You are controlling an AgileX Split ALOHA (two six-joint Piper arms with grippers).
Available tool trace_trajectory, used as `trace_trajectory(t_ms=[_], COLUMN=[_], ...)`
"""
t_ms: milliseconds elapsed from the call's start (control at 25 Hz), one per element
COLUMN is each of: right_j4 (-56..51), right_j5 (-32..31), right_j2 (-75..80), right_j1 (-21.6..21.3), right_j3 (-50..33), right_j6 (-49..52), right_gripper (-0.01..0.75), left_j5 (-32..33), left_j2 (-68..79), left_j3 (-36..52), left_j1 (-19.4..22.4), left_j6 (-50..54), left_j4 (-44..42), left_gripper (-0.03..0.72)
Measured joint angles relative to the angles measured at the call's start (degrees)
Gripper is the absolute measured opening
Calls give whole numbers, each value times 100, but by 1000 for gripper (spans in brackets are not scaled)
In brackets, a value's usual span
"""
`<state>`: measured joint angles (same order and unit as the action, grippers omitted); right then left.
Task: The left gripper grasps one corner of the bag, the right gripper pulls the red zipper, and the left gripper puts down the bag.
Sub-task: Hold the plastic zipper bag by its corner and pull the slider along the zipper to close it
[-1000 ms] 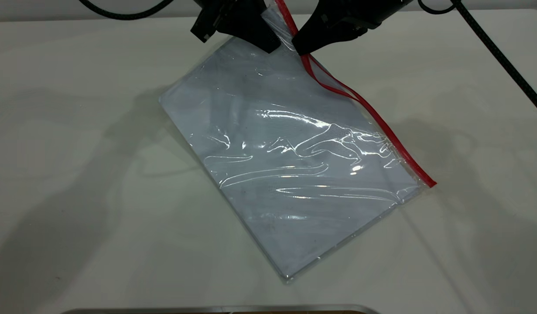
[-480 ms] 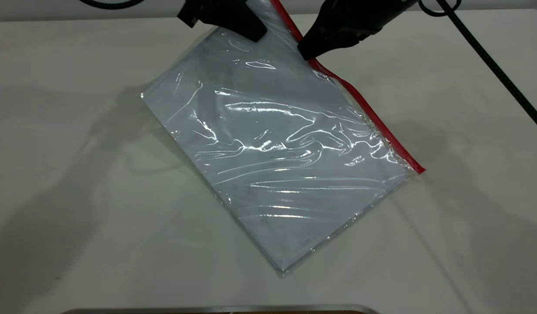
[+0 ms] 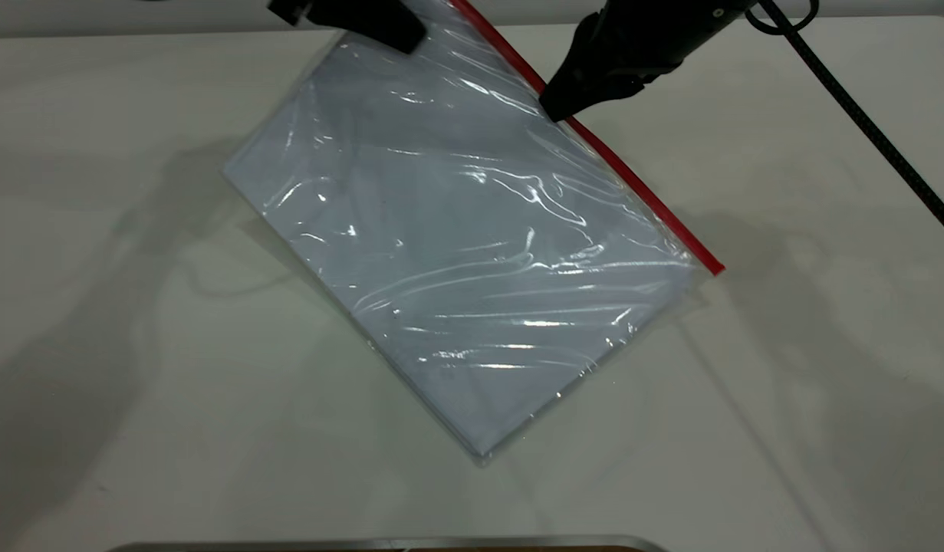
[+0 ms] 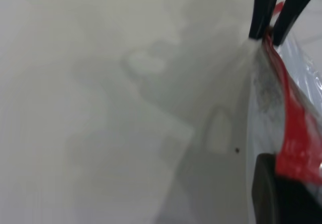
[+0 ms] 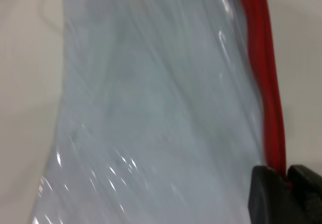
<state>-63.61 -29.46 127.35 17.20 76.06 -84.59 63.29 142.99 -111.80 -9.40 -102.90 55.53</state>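
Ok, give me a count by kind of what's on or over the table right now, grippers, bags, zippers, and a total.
Grippers: 2, the left gripper holding the bag's top corner, the right gripper pinched on the red zipper.
Bags: 1, the bag, lifted at one end.
Red zippers: 1.
Total: 4.

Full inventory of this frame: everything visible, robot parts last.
bag: 1, clear with pale sheet inside, lying diagonally mid-table, far end lifted
red zipper: 1, red, along the bag's right long edge
table: 1, off-white, under everything
metal edge: 1, grey, at the near border
left tool: 1, black, top centre, clamped on the bag's far corner
right tool: 1, black, top right, closed on the red zipper
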Motion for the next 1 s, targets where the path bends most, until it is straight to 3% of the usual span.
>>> trace_trajectory(t_ms=[360,680,1000], right_j4=[1561,3342,4008], right_j5=[-212,-954,-1323], right_j2=[65,65,65], right_j1=[-12,-24,-35], right_j3=[-38,-38,-38], right_j6=[1417,2890,3470], right_gripper=[78,85,94], left_j5=[17,11,11], left_j2=[-4,-4,-11], left_j3=[-38,-50,-50], left_j1=[288,307,314], left_j6=[217,661,757], left_j4=[-302,-1034,-1319], left_gripper=[53,53,53])
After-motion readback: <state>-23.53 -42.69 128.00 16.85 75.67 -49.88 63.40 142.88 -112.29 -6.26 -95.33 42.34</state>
